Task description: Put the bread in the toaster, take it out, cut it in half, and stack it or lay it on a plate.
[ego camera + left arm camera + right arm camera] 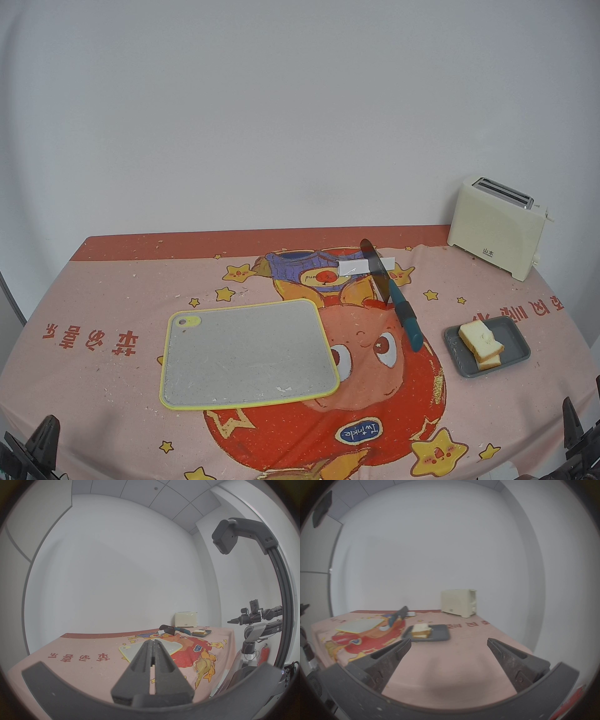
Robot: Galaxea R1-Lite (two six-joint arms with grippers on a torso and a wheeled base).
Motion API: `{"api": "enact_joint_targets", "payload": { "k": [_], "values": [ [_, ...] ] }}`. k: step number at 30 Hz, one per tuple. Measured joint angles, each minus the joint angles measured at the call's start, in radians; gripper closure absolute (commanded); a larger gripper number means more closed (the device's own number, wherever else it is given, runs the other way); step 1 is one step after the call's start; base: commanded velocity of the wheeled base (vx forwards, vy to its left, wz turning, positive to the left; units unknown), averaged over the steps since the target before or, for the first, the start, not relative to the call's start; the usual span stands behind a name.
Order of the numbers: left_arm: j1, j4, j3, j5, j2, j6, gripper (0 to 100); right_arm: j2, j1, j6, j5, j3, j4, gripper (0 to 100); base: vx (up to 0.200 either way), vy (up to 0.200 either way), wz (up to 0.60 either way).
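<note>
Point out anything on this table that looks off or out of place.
The knife lies tilted, its blade propped on a small white block beyond the cutting board. Crumbs dot the tablecloth. The bread pieces on the plate are stacked slightly askew.

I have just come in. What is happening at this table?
Nothing is being handled. Two pieces of bread lie stacked on the grey plate, so the job looks done. The knife lies beside the cutting board; the toaster stands at the far right corner. The left gripper, shut, and the right gripper, open, hang at the near edge of the table, holding nothing.
</note>
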Motion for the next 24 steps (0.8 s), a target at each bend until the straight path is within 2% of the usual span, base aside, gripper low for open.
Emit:
{"api": "enact_joint_targets", "payload": {
  "k": [3,5,7,10,14,17,20,24],
  "values": [
    [0.0,0.009,0.0,0.134,0.0,-0.014,100,0.0,0.0,0.0,-0.001,0.0,0.0,0,0.0,0.0,0.0],
    [0.0,0.014,0.0,0.201,0.0,-0.021,100,-0.001,-0.001,0.0,-0.001,0.0,0.0,0,0.0,0.0,0.0],
    [0.0,0.02,0.0,0.236,0.0,-0.021,100,-0.001,-0.001,0.0,-0.001,0.0,0.001,0,0.0,0.0,0.0],
    [0.0,0.038,0.0,0.223,0.0,0.009,100,-0.001,0.0,-0.004,0.002,0.0,0.004,0,0.0,0.0,0.0],
    [-0.001,0.065,0.0,0.111,0.0,0.077,100,-0.001,0.0,-0.024,0.027,0.0,0.004,0,0.0,0.0,0.0],
    [-0.002,0.072,0.0,0.081,0.0,0.115,100,-0.001,0.0,-0.034,0.057,0.0,0.003,0,0.0,0.0,0.0],
    [-0.003,0.069,0.0,0.074,0.0,0.117,100,-0.001,0.0,-0.024,0.041,0.0,0.003,0,0.0,0.0,0.0],
    [-0.003,0.068,0.0,0.089,0.0,0.069,100,-0.001,0.0,-0.023,0.035,0.0,0.003,0,0.0,0.0,0.0]
  ]
}}
